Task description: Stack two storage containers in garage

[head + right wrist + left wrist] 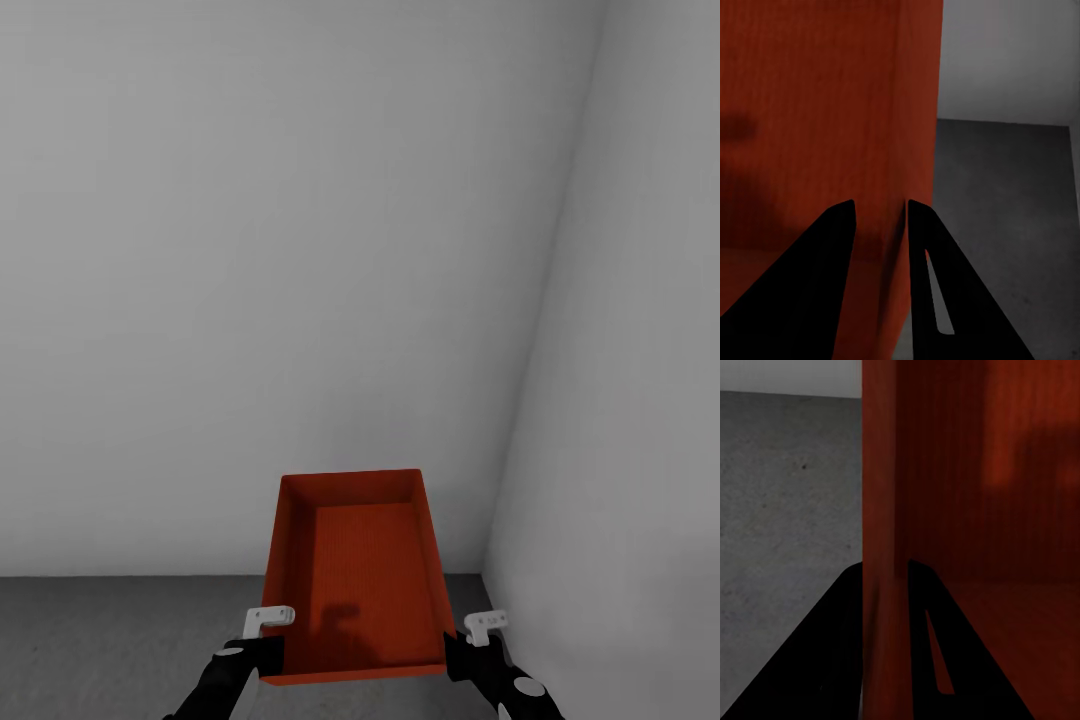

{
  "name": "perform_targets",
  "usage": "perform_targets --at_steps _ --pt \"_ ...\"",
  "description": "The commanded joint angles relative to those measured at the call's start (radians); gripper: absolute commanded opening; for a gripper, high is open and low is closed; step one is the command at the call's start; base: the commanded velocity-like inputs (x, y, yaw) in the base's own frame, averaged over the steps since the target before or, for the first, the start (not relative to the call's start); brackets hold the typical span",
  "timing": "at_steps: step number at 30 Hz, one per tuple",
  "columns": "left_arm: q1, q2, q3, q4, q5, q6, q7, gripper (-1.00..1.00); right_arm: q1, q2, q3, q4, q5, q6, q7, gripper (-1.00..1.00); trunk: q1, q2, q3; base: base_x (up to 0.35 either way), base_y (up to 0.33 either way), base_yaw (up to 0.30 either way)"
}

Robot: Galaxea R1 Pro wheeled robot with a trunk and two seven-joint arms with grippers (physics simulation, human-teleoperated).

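1. Between the two grippers, held above the floor, sits one orange-red storage container, open top up, nothing inside.
2. Left gripper pinches the container's left wall, one finger inside, one outside.
3. Right gripper pinches the right wall likewise.
4. Grey concrete lies open to the left; white walls meet in a corner ahead-right, near the container's far edge.

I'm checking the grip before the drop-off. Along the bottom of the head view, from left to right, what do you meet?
Left hand → storage container, clamped on both side walls → right hand. Grey concrete floor lies beneath, white walls behind.
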Motion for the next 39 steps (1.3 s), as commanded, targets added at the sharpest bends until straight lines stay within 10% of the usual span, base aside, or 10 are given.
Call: perform_targets --at_steps 1,17,39 --pt "0.000 0.050 0.013 0.000 -0.020 0.009 0.022 -1.00 0.000 -0.002 0.016 -0.004 0.002 -0.013 0.019 -1.00 0.000 -0.001 0.000 0.011 0.000 0.000" --pt "0.000 0.050 0.013 0.000 -0.020 0.009 0.022 -1.00 0.000 -0.002 0.015 -0.004 0.001 -0.012 0.019 -1.00 0.000 -0.001 0.000 0.001 0.000 0.000" --pt "0.000 0.050 0.012 0.000 -0.020 0.009 0.022 -1.00 0.000 -0.002 0.015 -0.004 0.002 -0.012 0.019 -1.00 0.085 -0.155 -0.073 0.000 0.000 -0.003"
